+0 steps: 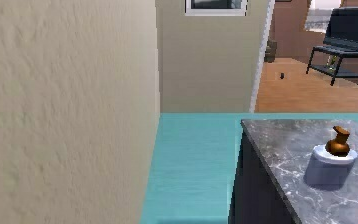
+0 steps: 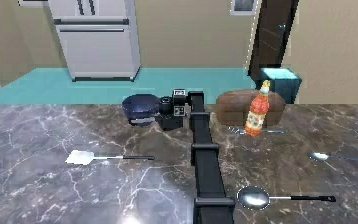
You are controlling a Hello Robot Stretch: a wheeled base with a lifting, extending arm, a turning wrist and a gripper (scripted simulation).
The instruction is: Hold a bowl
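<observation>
On the grey marble countertop, a dark blue bowl stands toward the far edge in the arm side view. The dark arm rises from the bottom edge and ends at two white marked squares. Left of them is the gripper, its dark body right next to the bowl's right side. Whether it touches the bowl cannot be made out. As the bowl rests on the counter at the gripper's far end, I cannot tell whether the gripper holds anything.
A brown loaf and an orange bottle stand right of the arm. A white spatula and a ladle lie nearer. Beyond are a fridge and a blue bin. The forward view has a beige wall, teal floor and a blue-grey soap dispenser with a brown top on the counter corner.
</observation>
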